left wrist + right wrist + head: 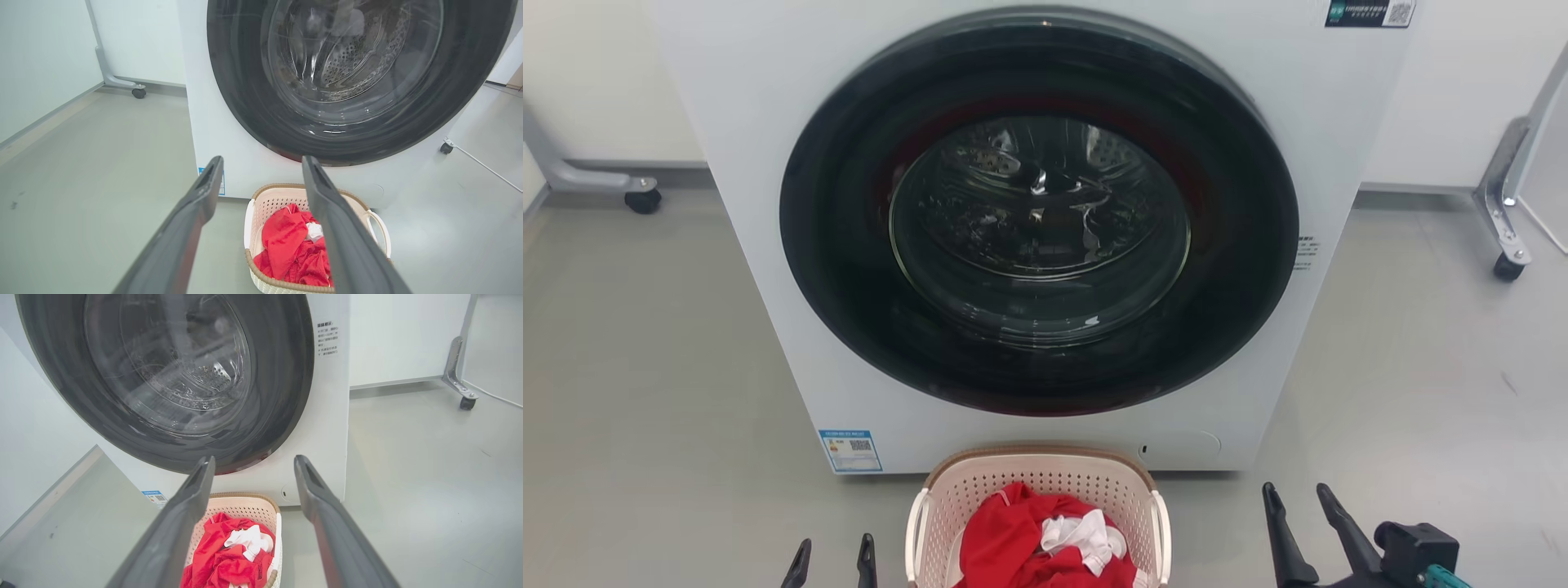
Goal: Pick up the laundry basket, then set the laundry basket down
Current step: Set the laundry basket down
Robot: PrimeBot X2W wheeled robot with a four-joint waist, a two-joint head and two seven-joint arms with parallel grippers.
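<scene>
**Head view.** Smooth grey floor (pixel 645 367), pale wall (pixel 596 82) behind. One white washing machine (pixel 760 245) with its round dark door (pixel 1037 212) shut; the frame cuts off its top. Two castored metal legs, one far left (pixel 643 200), one far right (pixel 1508 266). One laundry basket (pixel 1045 478) sits on the floor just before the machine's foot, centred, its near half cut off below. Inside are one red garment (pixel 1013 543) and one white cloth (pixel 1086 535) lying on it. The left gripper (pixel 836 545) is cut down to two tips, beside the basket's left handle and apart from it. The right gripper (pixel 1295 490) is well off to the basket's right. Both pairs of fingers are parted, holding nothing.

**Left wrist view.** Two fingers (pixel 204 192) spread wide and empty. One hides part of the basket's far side. Drum interior is hard to make out through the glass.

**Right wrist view.** Two fingers (pixel 198 486) likewise apart and empty. The basket is low centre, partly behind one finger. Two printed labels (pixel 328 338) on the machine front, unreadable.
</scene>
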